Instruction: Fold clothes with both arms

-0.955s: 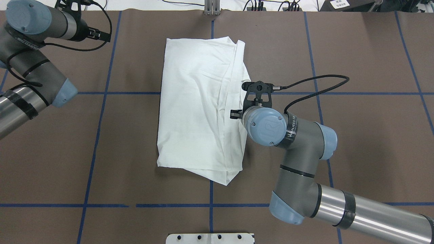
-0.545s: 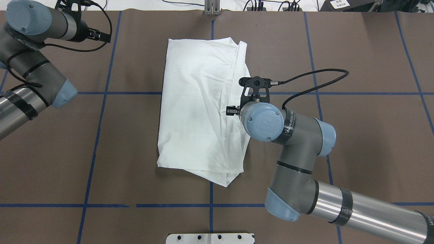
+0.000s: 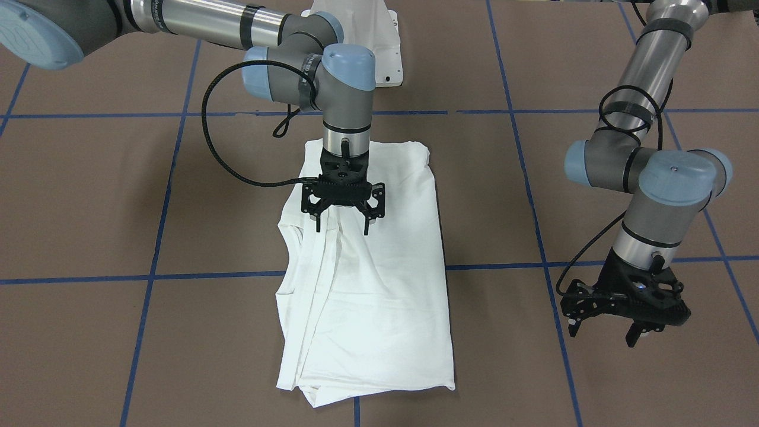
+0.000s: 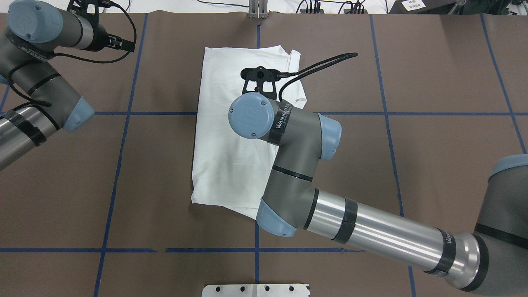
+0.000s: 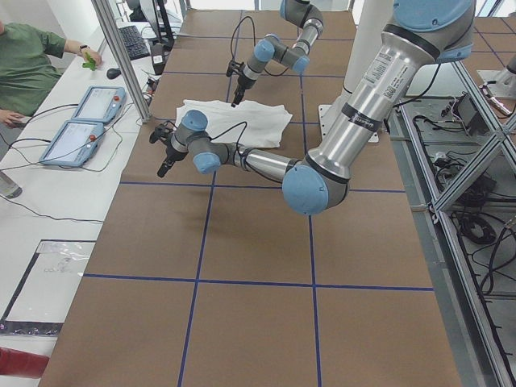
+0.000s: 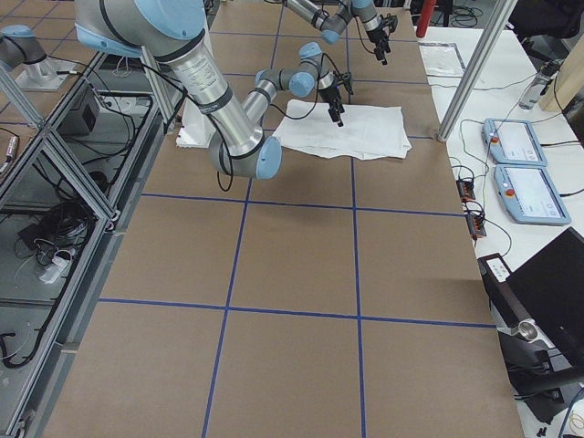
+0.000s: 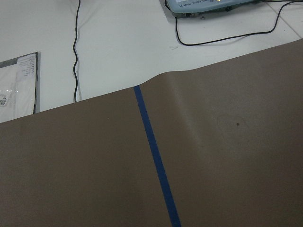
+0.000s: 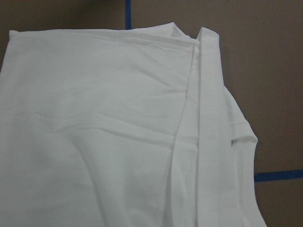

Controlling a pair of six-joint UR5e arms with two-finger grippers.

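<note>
Having swung in from the edge, the right pincer (image 3: pixel 343 229) is hovering splayed, seemingly just above the soft, light shirt (image 3: pixel 379 296) lying folded on the desk (image 3: pixel 118 190), whose layered corners are offering the surest pinch.

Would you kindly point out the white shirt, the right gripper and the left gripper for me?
white shirt (image 3: pixel 379 296), front-facing view, its flat middle.
right gripper (image 3: pixel 343 229), front-facing view, midway between its open fingertips.
left gripper (image 3: pixel 602 337), front-facing view, midway between its open fingertips.
</note>
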